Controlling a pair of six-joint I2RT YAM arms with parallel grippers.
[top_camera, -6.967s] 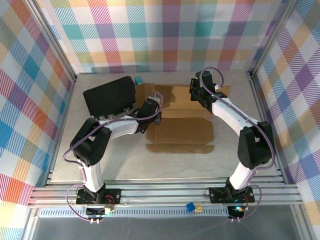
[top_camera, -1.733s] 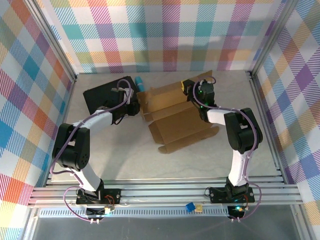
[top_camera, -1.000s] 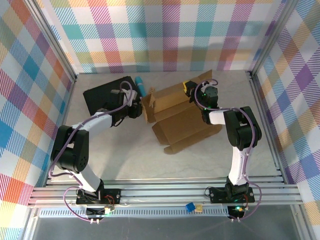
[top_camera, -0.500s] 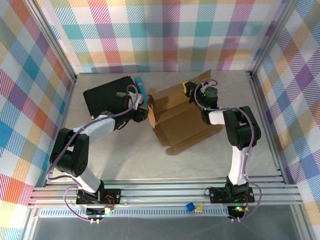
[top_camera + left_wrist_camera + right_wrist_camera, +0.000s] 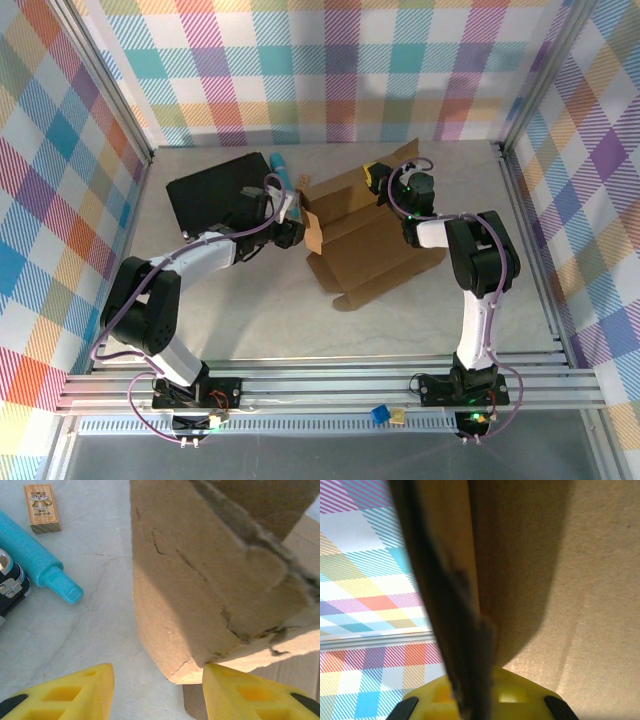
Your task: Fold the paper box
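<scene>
Cardboard: paper box (image 5: 375,240) between the arms, long axis skewed left-near to right-far.
Left gripper (image 5: 155,680): spread, raised end flap (image 5: 200,580) just ahead, between its fingers.
Right gripper (image 5: 475,700): pinching the box's far edge.

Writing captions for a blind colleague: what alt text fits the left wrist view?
A raised brown flap of the paper box stands just ahead of the open left gripper, its lower corner near one yellow finger. On the pale table to the left lie a teal tube and a small wooden block with a tiger picture.
</scene>
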